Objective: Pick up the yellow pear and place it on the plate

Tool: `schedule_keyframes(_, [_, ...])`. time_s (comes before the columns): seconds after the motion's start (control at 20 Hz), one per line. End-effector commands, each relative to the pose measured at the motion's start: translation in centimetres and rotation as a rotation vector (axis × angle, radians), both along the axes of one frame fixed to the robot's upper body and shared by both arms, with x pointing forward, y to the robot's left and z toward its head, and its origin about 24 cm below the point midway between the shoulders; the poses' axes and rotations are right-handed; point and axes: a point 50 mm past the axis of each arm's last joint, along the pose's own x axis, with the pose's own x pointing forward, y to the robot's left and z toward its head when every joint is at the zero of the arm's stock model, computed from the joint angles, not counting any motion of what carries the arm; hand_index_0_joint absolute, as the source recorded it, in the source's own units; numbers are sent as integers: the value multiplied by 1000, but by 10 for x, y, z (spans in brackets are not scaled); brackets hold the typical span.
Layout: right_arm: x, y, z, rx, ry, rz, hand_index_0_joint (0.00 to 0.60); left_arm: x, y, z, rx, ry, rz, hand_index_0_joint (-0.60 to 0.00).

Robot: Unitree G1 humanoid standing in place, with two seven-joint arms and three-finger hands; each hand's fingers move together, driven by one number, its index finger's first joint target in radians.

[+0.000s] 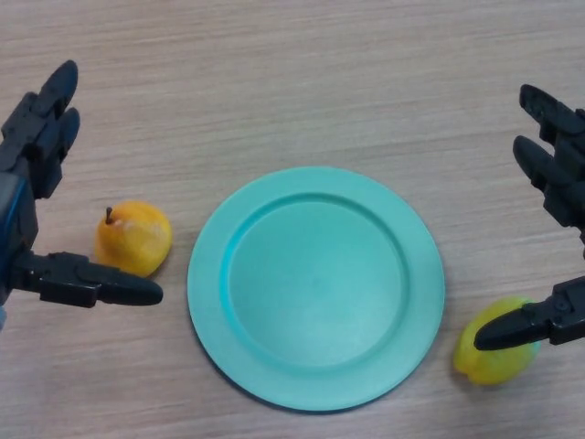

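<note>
A yellow-orange pear (pixel 137 236) with a short dark stem lies on the wooden table just left of the green plate (pixel 315 287). My left hand (pixel 37 165) is open at the left edge. Its thumb reaches across the front of the pear and its fingers point away above it, but the pear lies below the hand. The plate holds nothing. My right hand (pixel 558 174) is open at the right edge, with its thumb over a yellow lemon (pixel 494 355).
The lemon lies on the table off the plate's lower right rim, partly hidden by my right thumb. The wooden table (pixel 292 82) stretches away behind the plate.
</note>
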Motion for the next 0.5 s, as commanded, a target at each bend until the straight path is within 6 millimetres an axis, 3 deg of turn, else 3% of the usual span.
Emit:
schedule_keyframes(0.05, [-5, -2, 29, -7, -191, 8, 0, -5, 20, 37, 95, -246, 86, 0])
schedule_keyframes(0.5, [-6, -3, 28, 5, -193, 3, 0, 17, 32, 2, 120, -145, 150, 0])
